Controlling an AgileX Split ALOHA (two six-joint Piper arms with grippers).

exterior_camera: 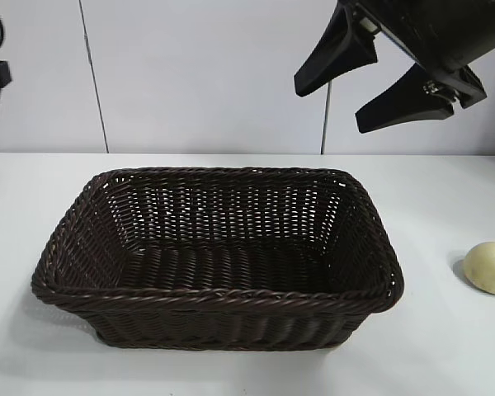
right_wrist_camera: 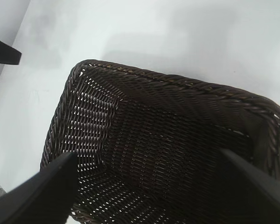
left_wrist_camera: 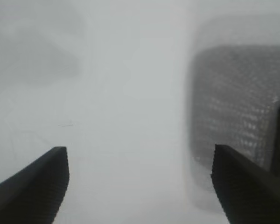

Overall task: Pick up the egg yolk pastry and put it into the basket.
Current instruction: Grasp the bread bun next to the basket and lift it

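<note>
Pale yellow and matte, the egg yolk pastry (exterior_camera: pixel 489 267) sits on the white table (exterior_camera: pixel 445 346) off to one side of the basket (exterior_camera: pixel 219 301), well apart from it. It looks light and soft, so grip gently across its rounded middle. The right gripper (exterior_camera: pixel 360 81) hangs high above, jaws wide and empty; the left gripper (left_wrist_camera: pixel 140 179) is wide too.

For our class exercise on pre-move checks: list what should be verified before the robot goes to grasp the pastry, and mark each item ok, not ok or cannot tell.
1. Egg yolk pastry lies free on the table, right of the basket: ok.
2. Basket upright, nothing inside: ok.
3. Right gripper open, holding nothing: ok.
4. Right gripper above the pastry: not ok, it hangs over the basket.
5. Left gripper open, beside the basket: ok.
</note>
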